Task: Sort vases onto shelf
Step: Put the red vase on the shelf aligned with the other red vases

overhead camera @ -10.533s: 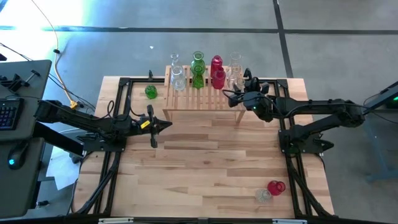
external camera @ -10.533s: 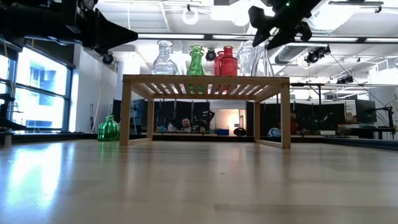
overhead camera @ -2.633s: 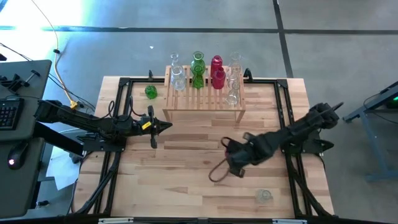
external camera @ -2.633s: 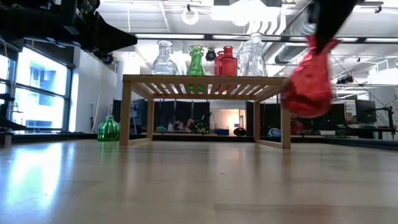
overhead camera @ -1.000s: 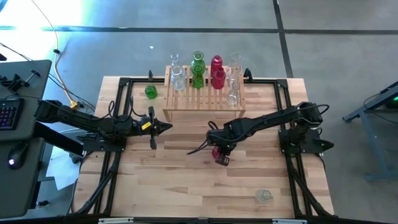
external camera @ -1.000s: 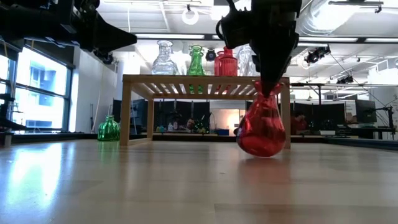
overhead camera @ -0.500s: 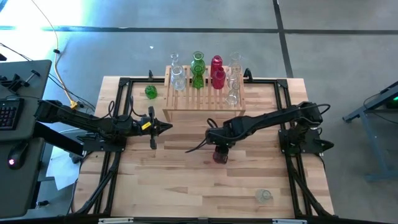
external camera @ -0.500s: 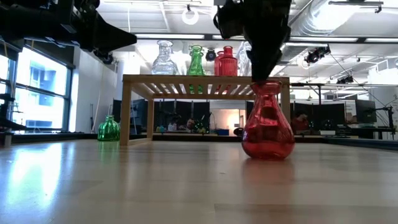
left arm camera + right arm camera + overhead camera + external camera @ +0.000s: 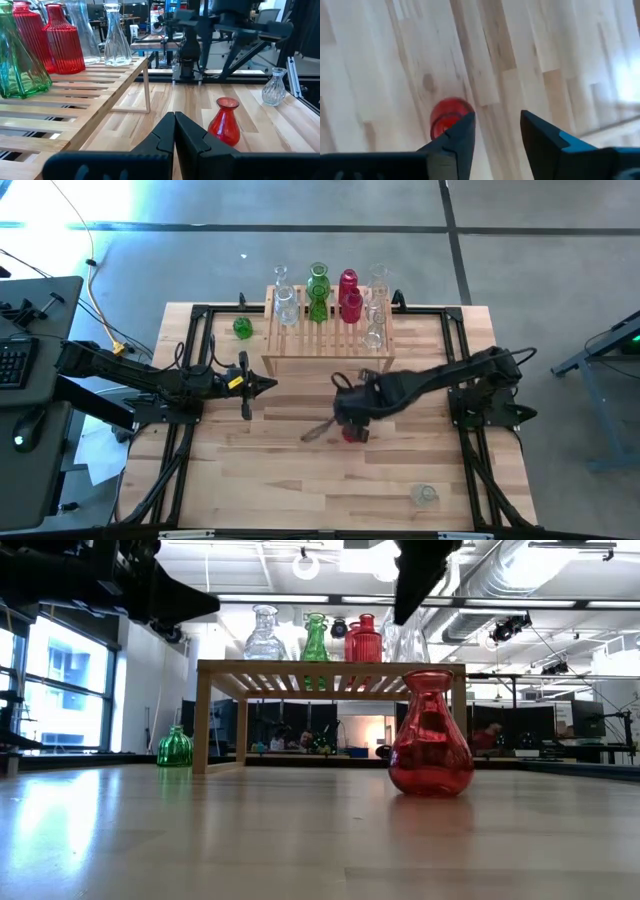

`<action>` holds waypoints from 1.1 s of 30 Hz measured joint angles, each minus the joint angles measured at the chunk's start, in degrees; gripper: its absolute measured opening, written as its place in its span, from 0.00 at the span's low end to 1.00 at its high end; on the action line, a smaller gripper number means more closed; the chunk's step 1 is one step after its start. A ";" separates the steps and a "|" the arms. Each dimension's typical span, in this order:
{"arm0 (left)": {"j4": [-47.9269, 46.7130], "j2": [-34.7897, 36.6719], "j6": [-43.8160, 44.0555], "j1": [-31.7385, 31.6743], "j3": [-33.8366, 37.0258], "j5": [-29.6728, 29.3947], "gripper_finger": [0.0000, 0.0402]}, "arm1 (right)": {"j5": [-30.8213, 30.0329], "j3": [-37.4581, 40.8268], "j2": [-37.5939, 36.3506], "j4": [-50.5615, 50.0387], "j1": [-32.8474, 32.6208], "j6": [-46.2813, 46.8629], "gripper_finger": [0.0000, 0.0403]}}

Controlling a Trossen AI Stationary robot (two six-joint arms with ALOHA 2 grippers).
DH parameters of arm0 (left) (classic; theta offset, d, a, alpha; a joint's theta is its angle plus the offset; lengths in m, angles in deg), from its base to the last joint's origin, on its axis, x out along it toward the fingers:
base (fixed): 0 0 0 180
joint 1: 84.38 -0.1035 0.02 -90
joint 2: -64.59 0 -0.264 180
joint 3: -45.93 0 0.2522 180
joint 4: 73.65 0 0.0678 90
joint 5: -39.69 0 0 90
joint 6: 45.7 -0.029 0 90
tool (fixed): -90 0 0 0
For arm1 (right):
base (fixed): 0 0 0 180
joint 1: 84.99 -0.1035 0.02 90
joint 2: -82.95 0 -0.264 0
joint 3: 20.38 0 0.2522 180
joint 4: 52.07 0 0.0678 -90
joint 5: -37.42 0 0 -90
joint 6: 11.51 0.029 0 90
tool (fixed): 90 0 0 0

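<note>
Released a moment ago, red vase [image 9: 430, 735] stands upright, mouth up; right gripper [image 9: 496, 131] parted above it; shelf [image 9: 331, 670] behind.

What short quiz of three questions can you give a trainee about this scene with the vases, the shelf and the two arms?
1. True or false: the red vase lies on its side on the table.
2. Which is right about the right gripper? A: its fingers are shut on the red vase. B: its fingers are open, above the red vase. C: it reaches over the shelf.
3. Fill in: the small green vase on the table stands beside the shelf's ____ end, as the high view shows it.

Key:
1. False: it stands upright.
2. B
3. left
</note>
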 joint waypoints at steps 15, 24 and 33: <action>-0.54 0.02 0.16 0.00 0.00 -0.01 0.00 | -17.08 0.04 0.29 -2.35 -22.35 16.45 0.03; -0.53 0.02 0.11 0.00 0.00 -0.02 0.00 | -27.51 0.04 0.46 -4.46 -31.33 24.98 0.01; -0.63 0.02 0.18 0.03 0.00 6.54 0.00 | -27.98 13.79 0.60 3.76 -32.83 30.17 0.00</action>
